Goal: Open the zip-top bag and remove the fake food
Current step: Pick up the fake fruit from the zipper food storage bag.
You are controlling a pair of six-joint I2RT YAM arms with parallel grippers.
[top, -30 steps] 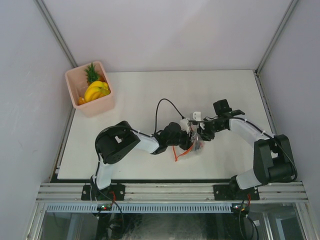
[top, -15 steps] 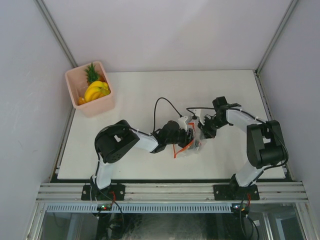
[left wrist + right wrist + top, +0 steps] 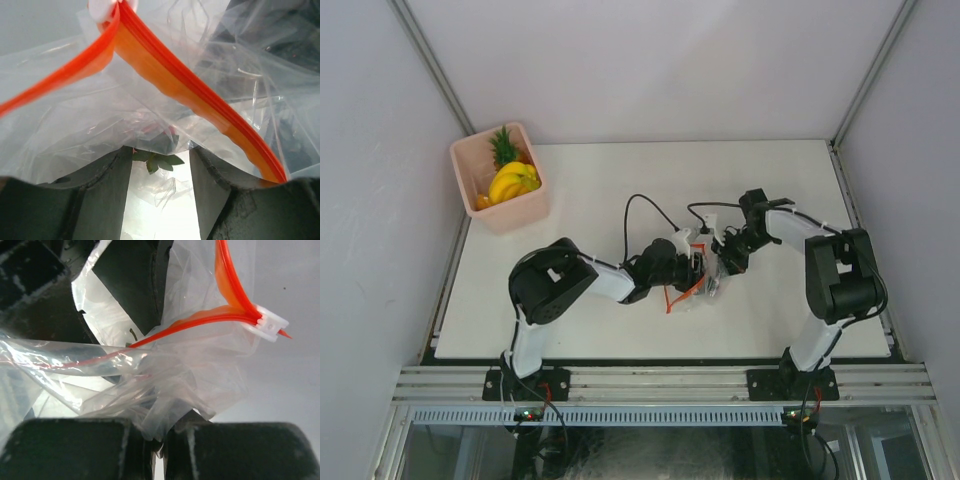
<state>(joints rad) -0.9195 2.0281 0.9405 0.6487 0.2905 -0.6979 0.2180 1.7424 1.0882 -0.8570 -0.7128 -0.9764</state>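
Gripping state, right: right gripper point(image 3: 157, 432) has its fingers pressed together on a fold of the bag point(image 3: 708, 283) wall.
Left state: left gripper point(image 3: 160, 150) has its fingers spread, with film draped across them; no pinch is visible.
Bag position: middle of the table point(image 3: 620, 200), between the two grippers.
Zip strip point(image 3: 190, 85): the two lips are parted in a V that meets at the white slider point(image 3: 270, 324); the mouth appears to face the left gripper.
Remaining content: a green leafy piece point(image 3: 161, 161) lies inside, straight ahead on the left fingers' centre line.
Toy food outside: banana point(image 3: 513, 182) and pineapple point(image 3: 504, 148) sit in the pink bin point(image 3: 520, 212), well apart from the bag.
Nearer arm: left; judged best placed to enter the mouth while the right anchors the wall.
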